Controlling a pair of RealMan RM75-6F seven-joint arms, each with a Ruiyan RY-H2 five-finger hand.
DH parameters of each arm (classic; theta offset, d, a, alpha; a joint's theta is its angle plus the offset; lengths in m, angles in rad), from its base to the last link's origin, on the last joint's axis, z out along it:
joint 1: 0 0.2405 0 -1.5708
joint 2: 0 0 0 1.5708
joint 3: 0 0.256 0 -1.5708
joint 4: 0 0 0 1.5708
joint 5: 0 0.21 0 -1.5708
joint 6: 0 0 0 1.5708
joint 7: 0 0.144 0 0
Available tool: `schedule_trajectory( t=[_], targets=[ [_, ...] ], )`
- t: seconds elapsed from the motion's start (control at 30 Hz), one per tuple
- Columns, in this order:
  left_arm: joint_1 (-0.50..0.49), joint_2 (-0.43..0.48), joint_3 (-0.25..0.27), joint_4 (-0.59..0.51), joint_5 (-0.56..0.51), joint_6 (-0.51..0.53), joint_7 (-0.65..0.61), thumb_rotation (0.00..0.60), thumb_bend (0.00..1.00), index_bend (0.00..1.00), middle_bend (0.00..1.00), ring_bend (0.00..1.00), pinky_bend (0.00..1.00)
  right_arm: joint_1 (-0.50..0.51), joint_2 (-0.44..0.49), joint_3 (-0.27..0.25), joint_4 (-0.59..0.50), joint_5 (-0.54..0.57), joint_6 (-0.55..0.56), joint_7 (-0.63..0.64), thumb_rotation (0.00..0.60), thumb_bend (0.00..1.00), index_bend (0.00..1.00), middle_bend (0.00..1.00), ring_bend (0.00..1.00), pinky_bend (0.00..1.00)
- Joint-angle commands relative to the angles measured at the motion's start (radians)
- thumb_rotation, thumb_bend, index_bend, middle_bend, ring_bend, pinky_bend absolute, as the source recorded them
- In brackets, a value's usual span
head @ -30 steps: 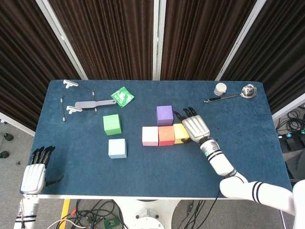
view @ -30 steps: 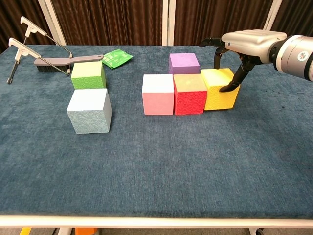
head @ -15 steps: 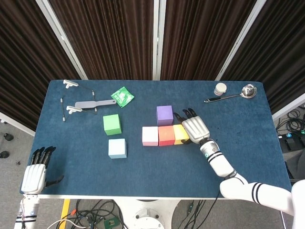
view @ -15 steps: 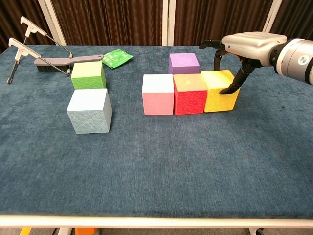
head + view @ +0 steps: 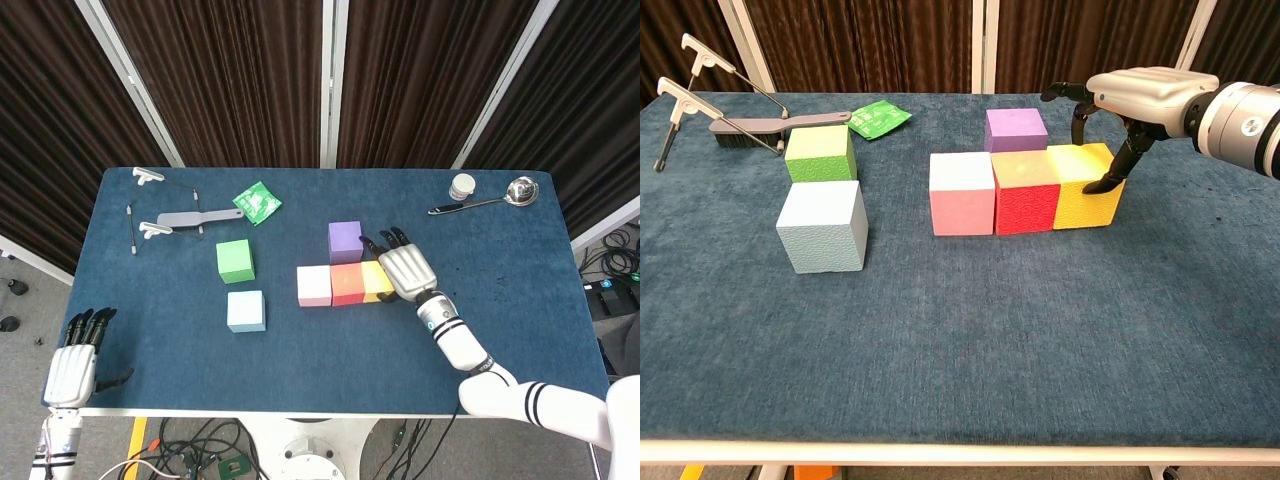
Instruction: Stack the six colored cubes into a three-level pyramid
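Right hand (image 5: pixel 1137 92) open, fingers draped over yellow cube (image 5: pixel 1085 185), gripping it. Press gently leftward, flush with red cube (image 5: pixel 1026 192); avoid tilting. Left hand (image 5: pixel 72 368) idle, open.

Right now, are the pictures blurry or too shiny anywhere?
Head view: sharp and evenly lit; only the metal spoon shines a little. Chest view: cubes sharp, with soft shadows beside the light blue cube; the right robot hand looks big because it is near the camera.
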Motion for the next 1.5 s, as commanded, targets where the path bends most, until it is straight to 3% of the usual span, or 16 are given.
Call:
schedule_trajectory(
  t=[0.03,0.9,1.5],
  targets=[
    [0.0,0.0,0.0,0.0,0.0,0.0,0.0,0.6,0.04,0.12,0.09,0.0,0.0,0.001,-0.001,0.001,0.0,-0.001,0.0,0.002,0.6,0.09,0.0,0.48,0.07,0.0],
    [0.001,0.004,0.001,-0.005,0.0,-0.003,0.004,0.6,0.04,0.12,0.09,0.0,0.0,0.002,-0.014,-0.002,0.023,-0.009,-0.007,0.022,0.6,0.09,0.0,0.47,0.07,0.0],
    [0.002,0.002,0.003,-0.003,-0.003,-0.007,0.003,0.6,0.04,0.12,0.09,0.0,0.0,0.003,0.014,-0.005,0.002,0.011,-0.034,0.035,0.6,0.0,0.0,0.09,0.0,0.0]
  ],
)
